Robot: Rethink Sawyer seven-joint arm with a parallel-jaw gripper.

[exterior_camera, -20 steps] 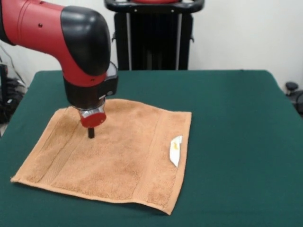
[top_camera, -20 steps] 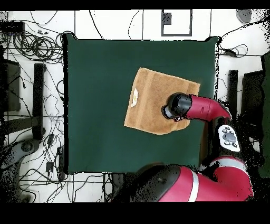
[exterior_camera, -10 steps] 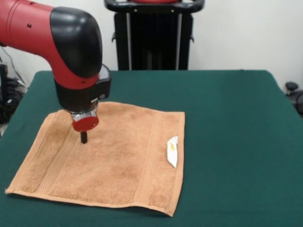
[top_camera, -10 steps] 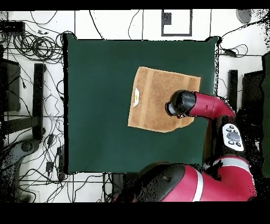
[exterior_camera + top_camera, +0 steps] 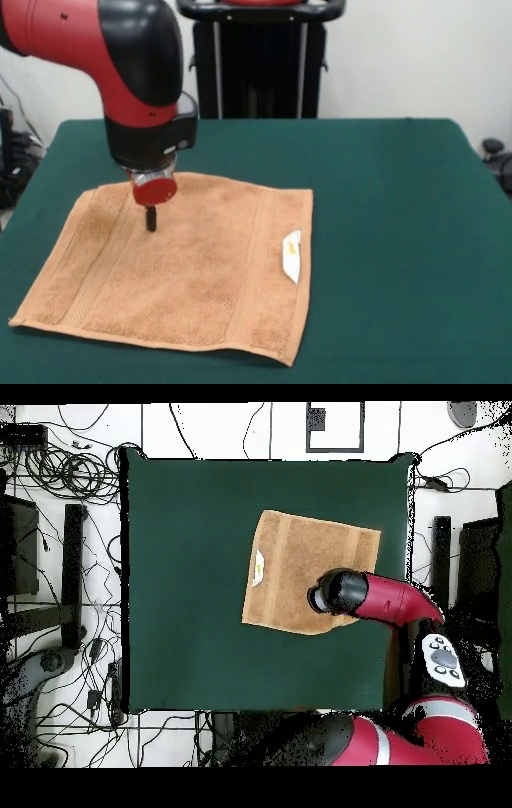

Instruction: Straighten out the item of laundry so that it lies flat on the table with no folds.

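The item of laundry [image 5: 192, 272] is an orange-tan towel spread on the left half of the green table [image 5: 384, 200]. It looks flat, with a white label [image 5: 292, 256] at its right edge. My gripper [image 5: 150, 218] points straight down over the towel's far left part, shut, its black tip at or just above the cloth and holding nothing. From overhead the towel [image 5: 290, 559] lies toward the table's [image 5: 190, 584] right side with the label [image 5: 259, 564] at its left edge. The arm's wrist [image 5: 335, 591] covers the towel's lower right part and hides the gripper.
A black stand [image 5: 260, 64] rises behind the table's far edge. The overhead view shows cables [image 5: 70, 474] on the floor at the left and the table's right edge [image 5: 408, 544] close to the towel.
First the towel slid left with the gripper pressing on it and flattened out. Since then the towel has stayed still, while the gripper moved slightly right and up.
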